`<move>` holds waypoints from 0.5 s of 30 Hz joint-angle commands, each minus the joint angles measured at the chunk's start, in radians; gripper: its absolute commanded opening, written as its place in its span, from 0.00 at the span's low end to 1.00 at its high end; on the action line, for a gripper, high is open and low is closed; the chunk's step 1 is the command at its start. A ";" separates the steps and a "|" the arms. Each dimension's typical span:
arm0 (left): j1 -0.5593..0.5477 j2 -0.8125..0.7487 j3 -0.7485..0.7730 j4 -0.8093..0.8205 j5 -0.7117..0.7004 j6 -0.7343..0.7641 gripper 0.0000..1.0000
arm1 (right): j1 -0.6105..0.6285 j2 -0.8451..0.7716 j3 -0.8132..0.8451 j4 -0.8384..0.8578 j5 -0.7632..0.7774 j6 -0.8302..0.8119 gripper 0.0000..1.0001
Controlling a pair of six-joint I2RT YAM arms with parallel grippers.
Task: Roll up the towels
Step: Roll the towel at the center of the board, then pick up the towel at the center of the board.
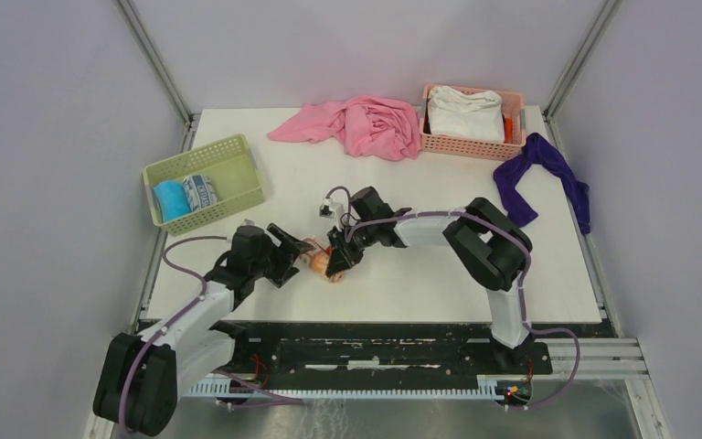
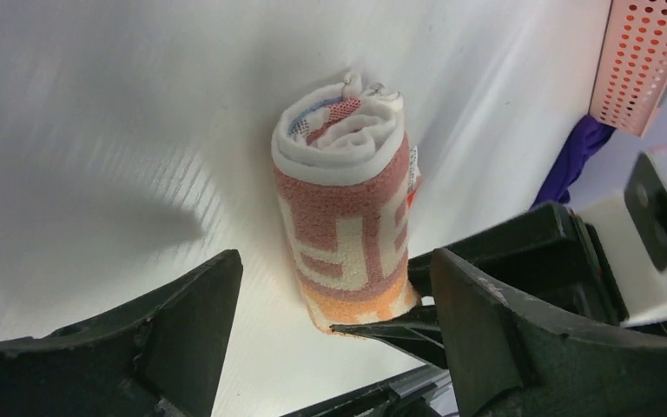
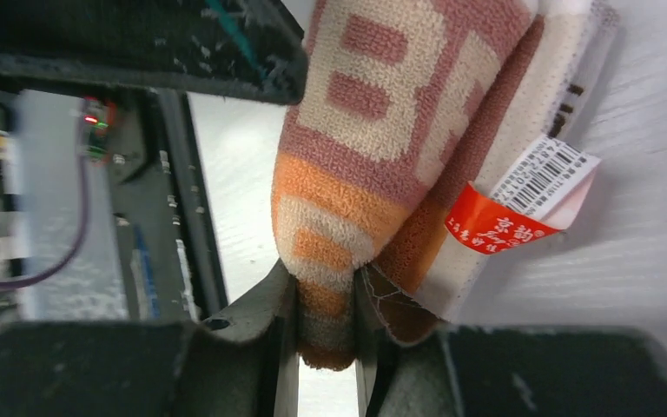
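– Closest to us, the right claw [image 3: 326, 304] has its fingers [image 3: 282, 300] pressed together on the orange tip of the RABBIT towel [image 3: 373, 104]. It pinches only that narrow end of the roll.

– We see that. And the left claw [image 2: 334, 261]?

– Spread wide, holding nothing. The roll lies on the table [image 1: 420, 274] just ahead of the gap between its fingers, with the spiral end pointing away from that claw. From above, the towel sits between the two claws near the front edge, with the right one touching it and the left just beside it.

– How do we expect it to handle?

– Light and soft, we judge. It is looped terry, so it should be grippy rather than slippery, and nothing about it can break. The risk is springiness, because a pinch at one tip may let the outer wrap loosen.

– So where do we take hold?

– Across the middle of the roll, we think, with the jaws closing over the full thickness so that every layer is clamped. We would keep off the paper tags [image 3: 543, 178] at the seam, since they give no purchase.

– And the other two?

– The blue towel [image 1: 171, 199] and the printed towel [image 1: 201, 192] lie rolled in the green basket [image 1: 196, 151], well apart to the far left.
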 commanded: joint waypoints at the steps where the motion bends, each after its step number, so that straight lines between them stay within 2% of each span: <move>1: 0.000 -0.024 -0.064 0.138 0.064 -0.089 0.86 | -0.046 0.093 -0.068 0.248 -0.258 0.270 0.20; 4: -0.006 0.002 -0.089 0.184 0.084 -0.114 0.83 | -0.084 0.144 -0.101 0.425 -0.295 0.414 0.20; 12: -0.061 0.128 -0.116 0.359 0.078 -0.175 0.78 | -0.144 0.278 -0.107 0.647 -0.336 0.676 0.19; 15: -0.080 0.179 -0.107 0.401 0.061 -0.176 0.76 | -0.155 0.305 -0.098 0.662 -0.344 0.725 0.19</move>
